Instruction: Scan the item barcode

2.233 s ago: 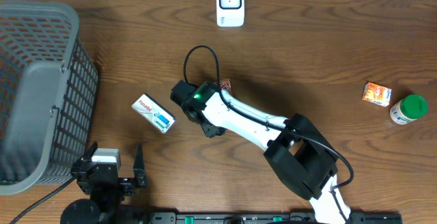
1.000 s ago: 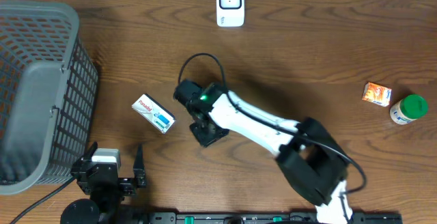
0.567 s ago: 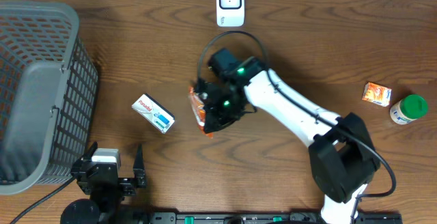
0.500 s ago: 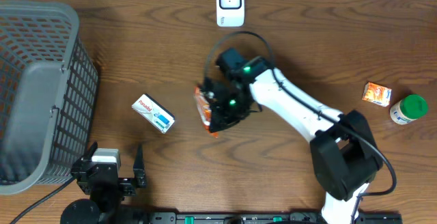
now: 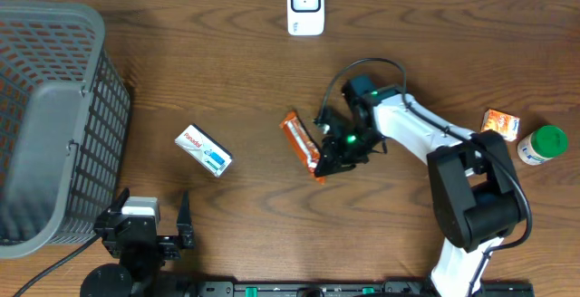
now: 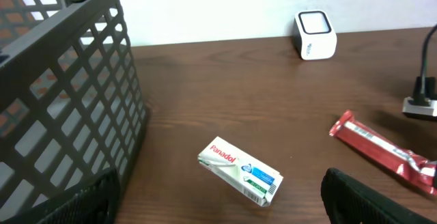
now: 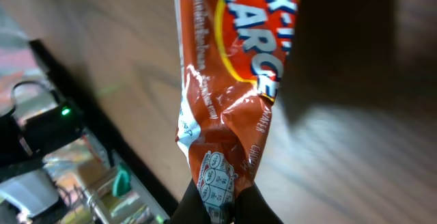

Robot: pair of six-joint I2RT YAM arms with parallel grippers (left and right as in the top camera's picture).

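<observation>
Holds the snack bar (image 5: 301,141) in the right gripper (image 5: 328,163), jaws pinching 1 crimped end of the orange-red wrapper, with the "X-LARGE" print facing the right wrist camera. Carries it well short of the scanner (image 5: 305,4), nearly in line with it on the robot's side, slanted, free end aimed back toward the scanner. Rests the left gripper (image 5: 154,229) far from the scanner, at the near-left table (image 5: 435,52) edge, jaws spread wide. Leaves 1 Panadol box (image 5: 204,150) flat, left of the scanner and nearer the robot; grey basket (image 5: 54,116) further left of the scanner; small orange box (image 5: 500,124) and green-capped bottle (image 5: 542,144) far right of the scanner, just beside each other.
</observation>
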